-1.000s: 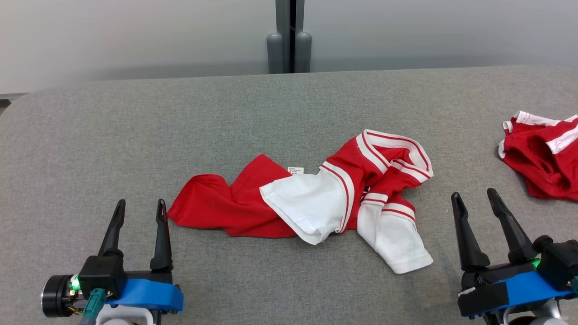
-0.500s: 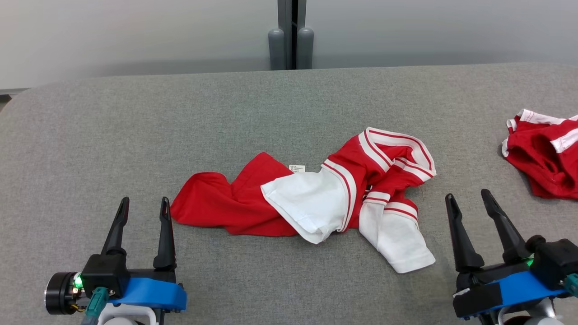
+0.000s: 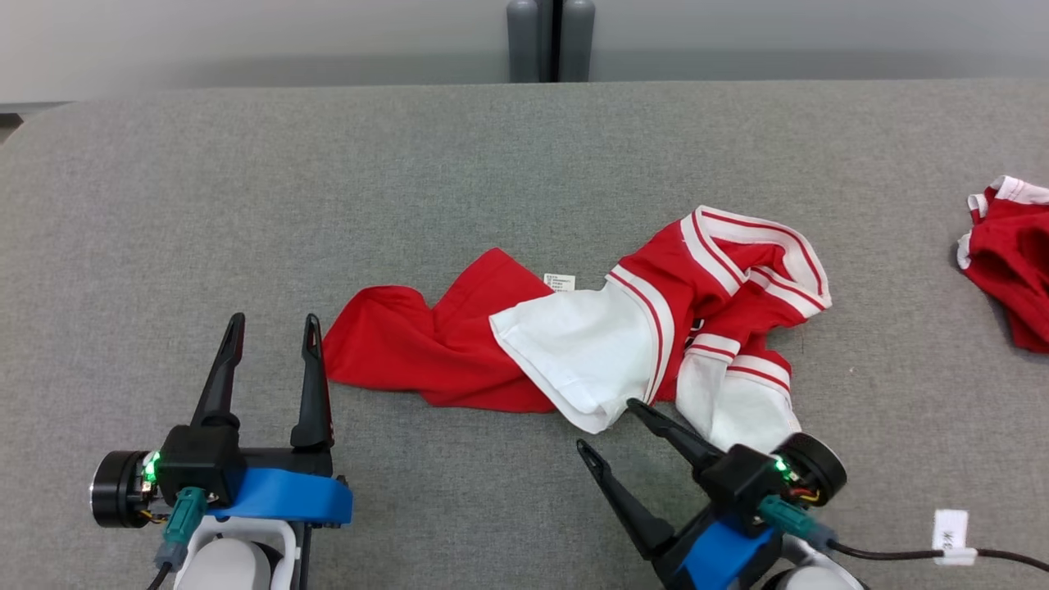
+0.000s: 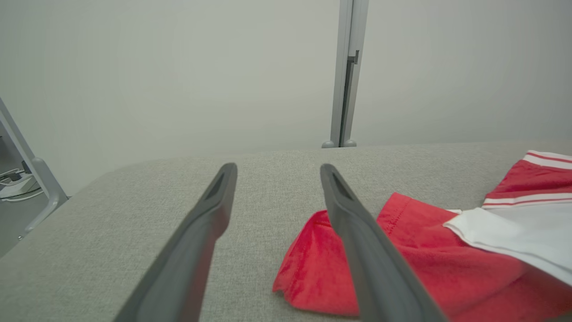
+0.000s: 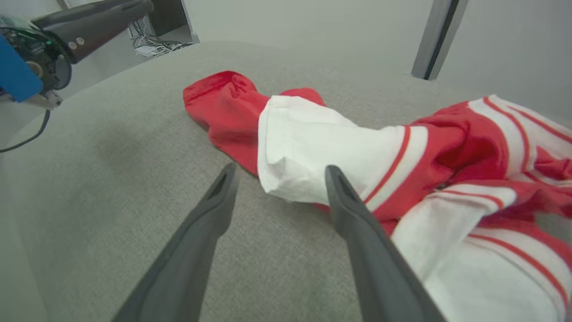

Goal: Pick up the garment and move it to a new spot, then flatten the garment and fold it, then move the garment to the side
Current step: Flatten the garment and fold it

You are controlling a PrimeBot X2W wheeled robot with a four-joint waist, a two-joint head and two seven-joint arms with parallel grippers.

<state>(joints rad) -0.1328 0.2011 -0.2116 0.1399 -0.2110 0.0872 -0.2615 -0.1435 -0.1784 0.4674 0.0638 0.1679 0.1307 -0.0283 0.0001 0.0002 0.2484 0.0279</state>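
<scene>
My left fingers [image 3: 310,329] stand spread wide and empty, at the near left of the grey counter [image 3: 164,205], just beside the left red end of the garment [image 3: 590,344]. The garment lies crumpled at the middle of the counter, red with white sleeves and striped trim. My right fingers [image 3: 643,412] are also wide apart, holding nothing, and angle in towards the near edge of a white sleeve; whether they touch it I cannot tell. Another red garment [image 3: 1004,246] lies at the far right.

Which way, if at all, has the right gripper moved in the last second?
Yes. Against the garment, the right gripper swung left, now at its near edge.
</scene>
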